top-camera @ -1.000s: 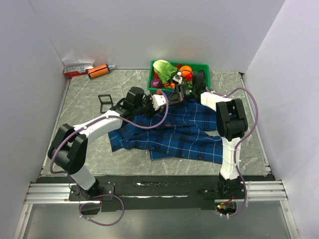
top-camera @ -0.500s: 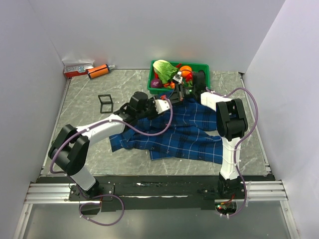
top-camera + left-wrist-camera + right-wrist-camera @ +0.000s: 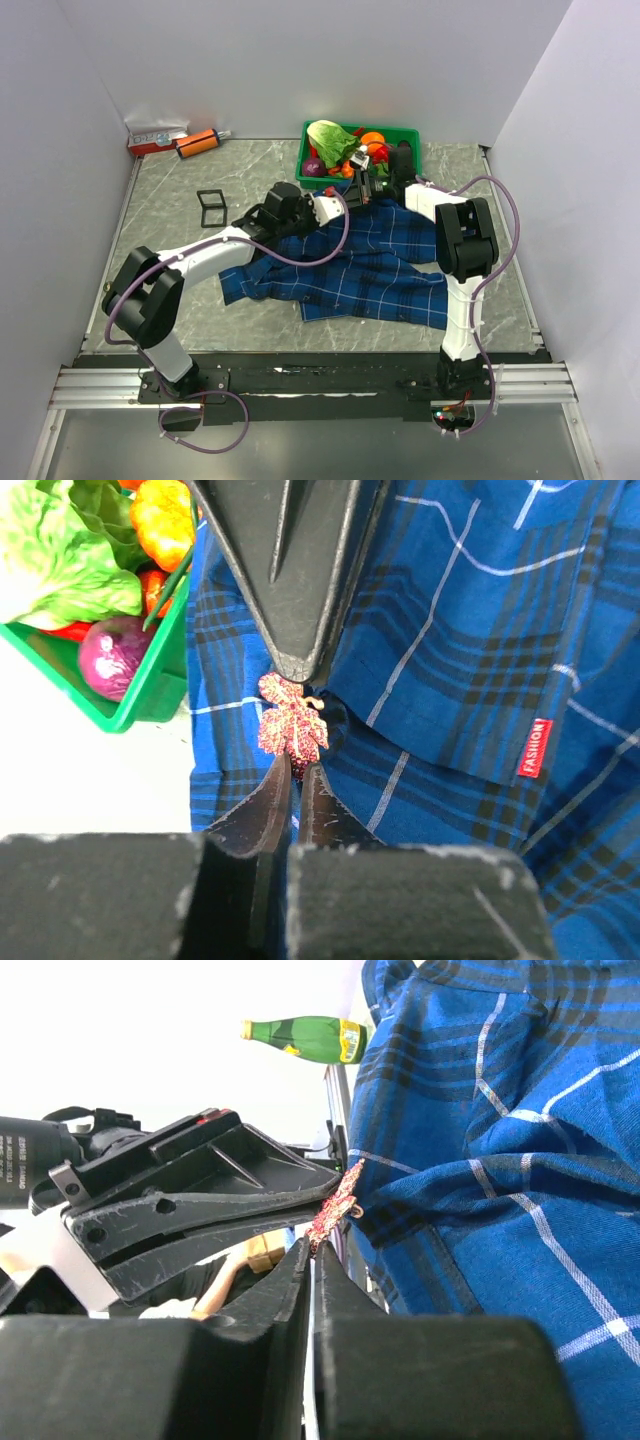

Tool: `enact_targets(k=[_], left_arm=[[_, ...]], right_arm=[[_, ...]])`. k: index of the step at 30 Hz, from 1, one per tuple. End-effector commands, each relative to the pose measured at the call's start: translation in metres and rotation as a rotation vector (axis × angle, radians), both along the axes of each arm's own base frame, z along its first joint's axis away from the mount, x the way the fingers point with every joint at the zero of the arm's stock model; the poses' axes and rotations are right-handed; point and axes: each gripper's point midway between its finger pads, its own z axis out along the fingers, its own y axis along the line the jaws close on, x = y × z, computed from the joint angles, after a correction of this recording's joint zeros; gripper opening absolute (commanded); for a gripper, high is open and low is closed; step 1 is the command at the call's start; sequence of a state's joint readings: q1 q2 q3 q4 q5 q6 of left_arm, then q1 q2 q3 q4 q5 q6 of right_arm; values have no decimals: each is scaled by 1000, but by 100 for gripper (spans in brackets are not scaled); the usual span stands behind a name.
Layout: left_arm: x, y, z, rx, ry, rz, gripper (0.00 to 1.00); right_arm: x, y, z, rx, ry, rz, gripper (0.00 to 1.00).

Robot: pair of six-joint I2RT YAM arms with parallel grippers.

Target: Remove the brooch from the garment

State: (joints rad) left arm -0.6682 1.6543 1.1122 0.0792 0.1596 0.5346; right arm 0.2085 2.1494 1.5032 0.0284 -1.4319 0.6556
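Brooch (image 3: 292, 727): a pink-gold leaf held in the air above the garment (image 3: 470, 610), at the shirt's 12 o'clock edge as we see it from above.
Long axis: in the left wrist view we read it running 12 to 6, leaning slightly toward 11 and 5.
Left gripper (image 3: 291, 772): at the brooch's 6 o'clock, narrowed to a slit with the leaf's lower point in its mouth. We judge that it has hold.
Right gripper (image 3: 311, 1250): fingers pressed together, coming in from 12 o'clock and touching the leaf's top. We cannot tell whether it pinches anything.
Deciding relation: both claws meet the brooch end-on along its axis. We think a pull toward 6 o'clock suits the left arm.
Around it: green bin (image 3: 150, 695) at 10 o'clock, red tag (image 3: 536, 748) at 3 o'clock, well apart.
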Motion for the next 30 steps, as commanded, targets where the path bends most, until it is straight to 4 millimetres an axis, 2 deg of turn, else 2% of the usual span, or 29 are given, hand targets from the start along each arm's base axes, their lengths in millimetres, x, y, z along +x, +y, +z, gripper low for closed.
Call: enact_targets(k=[1, 2, 4, 5, 6, 7, 8, 9, 10, 11, 12, 13, 14, 15, 16, 17, 18, 20, 23, 24, 25, 26, 27, 30], left_arm=[[5, -8, 21, -100, 35, 13, 1], [6, -7, 22, -109, 44, 16, 1], [2, -7, 26, -144, 88, 15, 1], [5, -2, 28, -160, 102, 25, 1], [4, -1, 32, -188, 127, 33, 1], [0, -2, 33, -210, 159, 8, 1], [3, 3, 36, -230, 177, 14, 1], [0, 2, 35, -253, 216, 1, 1], [-3, -2, 41, -278, 243, -39, 1], [-6, 3, 36, -278, 295, -42, 1], [-8, 3, 34, -292, 339, -50, 1], [-7, 2, 39, -307, 354, -66, 1], [-16, 3, 37, -317, 421, -108, 1], [-16, 3, 33, -319, 456, -116, 1], [-17, 2, 38, -328, 473, -135, 1], [-20, 4, 38, -335, 499, -156, 1], [-22, 5, 36, -335, 523, -158, 1], [-24, 8, 36, -341, 536, -168, 1], [-25, 12, 37, -334, 537, -161, 1], [-20, 15, 41, -335, 506, -133, 1], [-19, 17, 37, -335, 503, -106, 1], [-16, 19, 38, -344, 491, -84, 1], [-11, 24, 40, -360, 480, -20, 1], [-7, 27, 40, -429, 475, 44, 1]], right_arm=[[-1, -2, 17, 27, -63, 29, 16], [2, -5, 21, 26, -83, 19, 22], [5, -12, 32, 8, -116, -14, 26], [12, -14, 38, -1, -236, -22, 28], [6, -20, 41, -35, -204, -33, 29], [10, -22, 41, -78, -260, -51, 31], [16, -24, 47, -97, -429, -38, 32], [9, -26, 50, -136, -454, -30, 33], [14, -28, 49, -178, -525, -41, 34], [13, -29, 44, -206, -624, -25, 34], [10, -30, 54, -225, -703, -28, 34], [9, -25, 54, -238, -778, -15, 36], [10, -28, 40, -305, -876, -1, 36], [5, -27, 49, -324, -972, 12, 36], [-3, -18, 41, -343, -1040, 49, 36], [0, -18, 37, -387, -1146, 71, 36], [-2, -15, 43, -401, -1216, 77, 36], [-4, -4, 41, -407, -1310, 101, 38], [0, 6, 45, -414, -1334, 105, 39], [3, 9, 41, -413, -1312, 103, 39], [5, 12, 45, -408, -1304, 92, 40], [5, 13, 45, -405, -1259, 78, 40], [6, 14, 37, -410, -1213, 83, 41], [2, 17, 38, -395, -1145, 60, 43]])
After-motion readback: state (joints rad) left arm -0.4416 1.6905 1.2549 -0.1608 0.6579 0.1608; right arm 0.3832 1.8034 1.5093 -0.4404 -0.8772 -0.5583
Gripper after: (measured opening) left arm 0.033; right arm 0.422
